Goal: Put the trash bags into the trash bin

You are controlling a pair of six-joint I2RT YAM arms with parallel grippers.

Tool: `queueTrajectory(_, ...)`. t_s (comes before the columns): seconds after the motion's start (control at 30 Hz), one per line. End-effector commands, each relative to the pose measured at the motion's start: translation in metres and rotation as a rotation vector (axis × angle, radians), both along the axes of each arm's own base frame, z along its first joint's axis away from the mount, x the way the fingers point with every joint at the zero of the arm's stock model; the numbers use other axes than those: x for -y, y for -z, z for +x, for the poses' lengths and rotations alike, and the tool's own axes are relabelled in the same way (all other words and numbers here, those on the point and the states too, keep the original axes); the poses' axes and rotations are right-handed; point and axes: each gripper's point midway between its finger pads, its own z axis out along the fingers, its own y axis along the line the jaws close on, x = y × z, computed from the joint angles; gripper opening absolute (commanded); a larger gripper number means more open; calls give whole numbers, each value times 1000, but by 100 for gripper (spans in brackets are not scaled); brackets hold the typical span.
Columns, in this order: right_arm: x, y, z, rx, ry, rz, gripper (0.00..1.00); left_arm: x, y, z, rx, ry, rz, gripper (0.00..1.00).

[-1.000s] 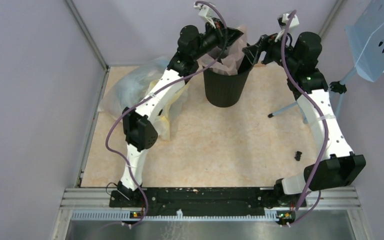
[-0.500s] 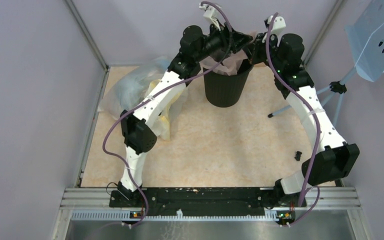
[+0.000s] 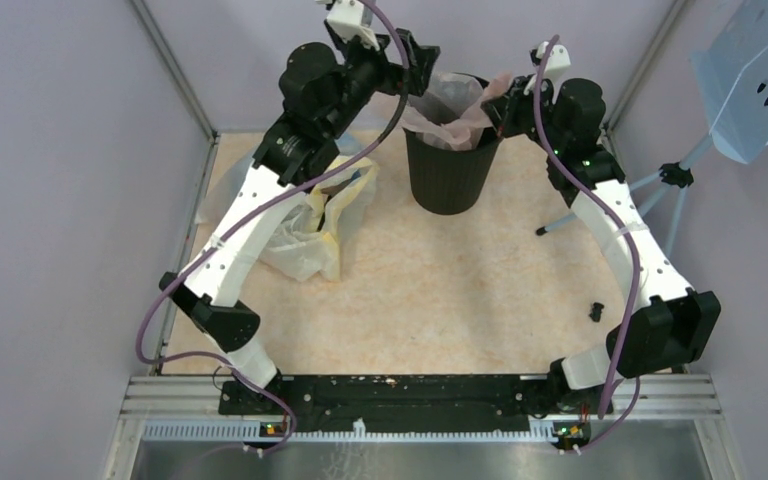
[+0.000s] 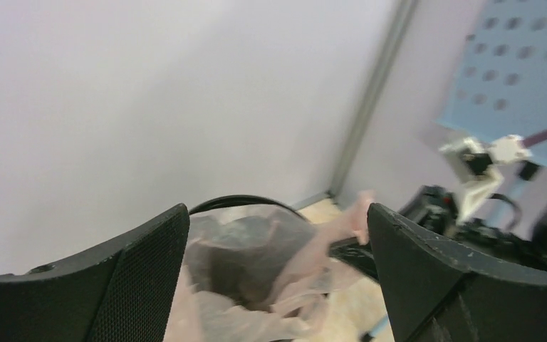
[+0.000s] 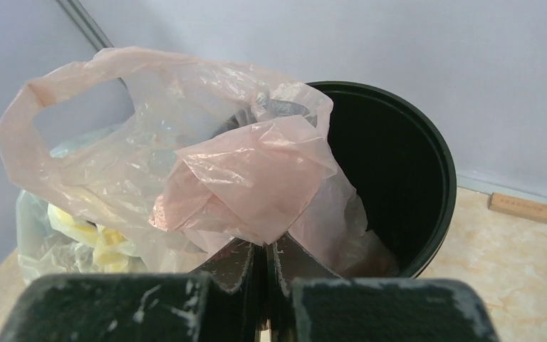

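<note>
The thin pink plastic film bag (image 5: 242,178) is clamped by the right gripper (image 5: 263,265) at 3 o'clock of the round black ribbed bin (image 3: 450,182). The left gripper (image 4: 276,214) is held at 11 o'clock, jaws parted.

The trash bag (image 3: 455,105) hangs partly in the trash bin (image 3: 448,180); other bags (image 3: 310,235) lie left.

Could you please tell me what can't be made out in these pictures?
The trash bin floor: right wrist view, the pink trash bag and shadow cover it.
The pile of other bags: top view, the left arm crosses it; contents unclear.
The small black item on the table: top view, too small to identify.
The pink trash bag's lower folds: left wrist view, blurred and cut off by the bottom edge.
</note>
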Motion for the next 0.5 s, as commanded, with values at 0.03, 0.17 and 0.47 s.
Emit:
queueTrajectory(0.03, -2, -32, -13, 77, -27, 34, 0, -33, 51, 30, -71, -241, 226, 99)
queueTrajectory(0.17, -2, -28, -12, 70, -23, 30, 0, -39, 85, 44, -144, -304, 341, 99)
queueTrajectory(0.47, 11, -19, -8, 2, 51, -9, 0, -70, 134, 67, -298, -408, 354, 75)
